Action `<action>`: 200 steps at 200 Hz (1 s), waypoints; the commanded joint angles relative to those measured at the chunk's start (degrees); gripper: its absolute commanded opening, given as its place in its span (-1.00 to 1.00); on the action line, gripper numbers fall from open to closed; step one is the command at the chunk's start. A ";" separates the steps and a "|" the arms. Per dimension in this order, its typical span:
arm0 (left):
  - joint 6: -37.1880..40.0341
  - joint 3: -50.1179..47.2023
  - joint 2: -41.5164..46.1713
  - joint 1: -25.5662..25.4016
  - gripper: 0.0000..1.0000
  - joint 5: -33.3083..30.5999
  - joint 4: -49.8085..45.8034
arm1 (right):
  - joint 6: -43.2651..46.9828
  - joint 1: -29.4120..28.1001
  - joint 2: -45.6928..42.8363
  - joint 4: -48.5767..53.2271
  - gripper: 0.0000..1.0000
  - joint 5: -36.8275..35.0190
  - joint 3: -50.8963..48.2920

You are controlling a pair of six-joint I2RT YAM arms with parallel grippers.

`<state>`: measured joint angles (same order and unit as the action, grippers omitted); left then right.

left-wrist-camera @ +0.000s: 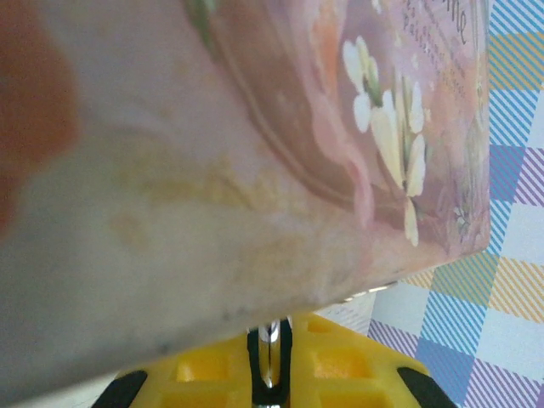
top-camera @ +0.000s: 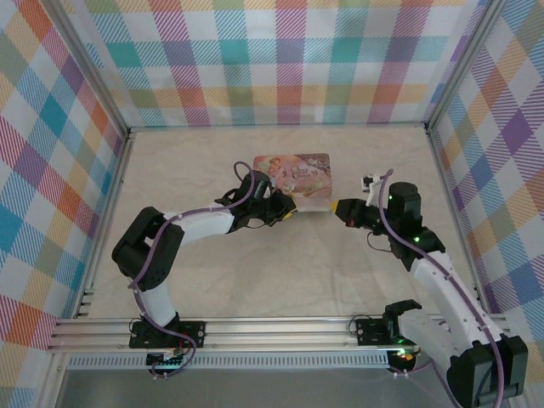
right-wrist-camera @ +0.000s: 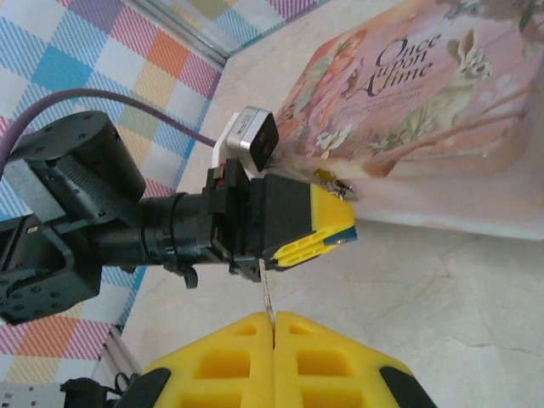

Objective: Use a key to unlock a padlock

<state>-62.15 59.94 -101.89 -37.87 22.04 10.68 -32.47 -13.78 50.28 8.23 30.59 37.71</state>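
The small brass thing I take for the padlock [right-wrist-camera: 333,181] lies against the near edge of the pink tin [right-wrist-camera: 408,93], far of centre on the table [top-camera: 255,272], just beside the left gripper [right-wrist-camera: 340,231], though it is too small to be sure. The step in hand looks like bringing key to lock; the next move calls for lining the blade up with a keyhole I cannot make out. The right gripper [right-wrist-camera: 274,316], near the tin's right corner, is pinched tight on a thin blade, probably the key [right-wrist-camera: 268,293], and the left is closed on a shiny sliver [left-wrist-camera: 269,353].
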 commanded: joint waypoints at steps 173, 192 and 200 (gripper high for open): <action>-5.16 -0.18 1.40 -0.81 -0.84 3.36 8.45 | -19.27 -2.49 -0.84 -22.35 -1.00 1.41 -14.71; -5.41 -0.52 1.32 -0.89 -0.84 3.36 9.07 | -19.19 -3.28 0.94 -21.57 -1.00 1.51 -12.46; -5.44 -0.60 1.22 -0.89 -0.84 3.31 9.27 | -19.27 -3.61 1.90 -21.16 -1.00 1.60 -11.38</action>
<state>-65.82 59.70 -101.89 -37.87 22.52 14.06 -51.55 -16.27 50.33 -12.38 31.97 22.04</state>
